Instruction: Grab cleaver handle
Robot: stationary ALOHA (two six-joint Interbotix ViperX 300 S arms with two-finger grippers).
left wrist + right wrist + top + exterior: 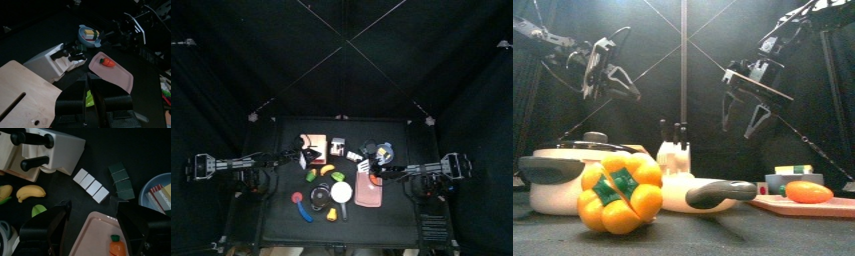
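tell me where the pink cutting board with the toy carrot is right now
In the top view the pink cutting board lies flat on the table's right half toward the front edge, with the toy carrot on it and the right gripper hanging just above.

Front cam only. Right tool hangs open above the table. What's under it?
Observer: In the right wrist view the right tool is open, and a salmon flat piece shows below, between its jaws.
Operator: Handle visible?
Observer: I can't make out a handle stub in any view. A small orange toy lies on the piece.
Operator: Clutter beside it?
Observer: From the top view, a white frying pan lies right beside it, on the left arm's side.
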